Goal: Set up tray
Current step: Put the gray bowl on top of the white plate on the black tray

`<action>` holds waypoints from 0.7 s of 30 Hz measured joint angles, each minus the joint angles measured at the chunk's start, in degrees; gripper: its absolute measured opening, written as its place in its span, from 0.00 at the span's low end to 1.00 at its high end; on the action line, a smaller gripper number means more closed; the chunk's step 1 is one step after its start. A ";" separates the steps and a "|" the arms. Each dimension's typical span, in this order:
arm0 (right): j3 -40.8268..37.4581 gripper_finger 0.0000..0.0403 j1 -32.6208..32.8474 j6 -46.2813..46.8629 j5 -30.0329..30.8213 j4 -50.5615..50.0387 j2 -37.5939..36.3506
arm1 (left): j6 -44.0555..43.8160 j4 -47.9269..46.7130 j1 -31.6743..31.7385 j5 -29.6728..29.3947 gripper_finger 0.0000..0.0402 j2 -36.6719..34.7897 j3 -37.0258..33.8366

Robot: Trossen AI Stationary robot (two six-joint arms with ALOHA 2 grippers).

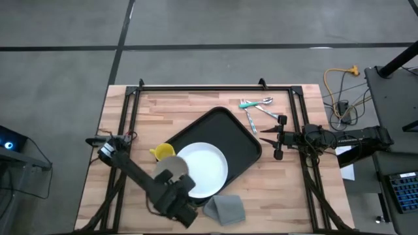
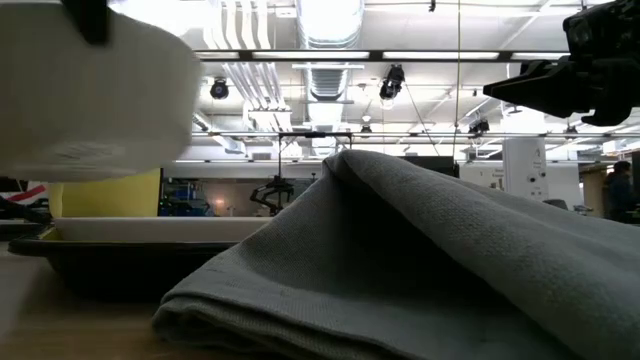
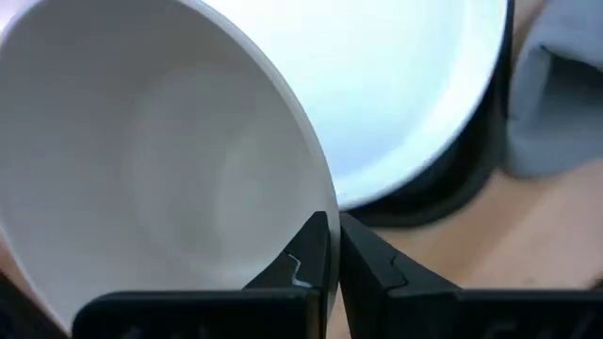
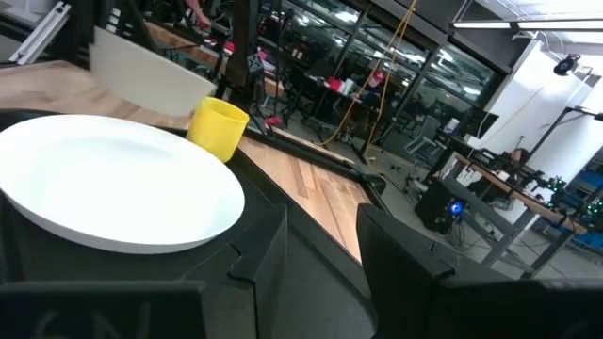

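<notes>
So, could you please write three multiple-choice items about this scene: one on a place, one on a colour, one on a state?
1. Where is the white plate?
A. On the black tray
B. On bare wood
C. On the grey cloth

2. What colour is the cup beside the tray?
A. Red
B. Yellow
C. Green

3. How is the left gripper?
A. Wide open, empty
B. Shut on a white bowl's rim
C. Shut on a spoon

Answers: 1 A, the plate lies inside the tray's rim; 2 B, the high view shows a yellow cup; 3 B, the left wrist view shows the fingers pinching the bowl's edge.
</notes>
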 joint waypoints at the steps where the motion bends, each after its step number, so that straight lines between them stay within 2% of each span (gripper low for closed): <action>1: 0.00 0.31 -0.01 0.00 0.00 -0.01 0.00 | 2.64 0.58 0.92 -0.10 0.00 0.00 -0.48; 7: 0.00 0.30 0.01 0.00 0.00 -0.01 0.00 | 17.28 6.43 4.31 -1.20 0.00 0.02 -3.02; 21: 0.00 0.31 -0.01 0.00 0.00 0.00 0.02 | 32.18 13.35 4.77 -0.94 0.00 0.46 -4.38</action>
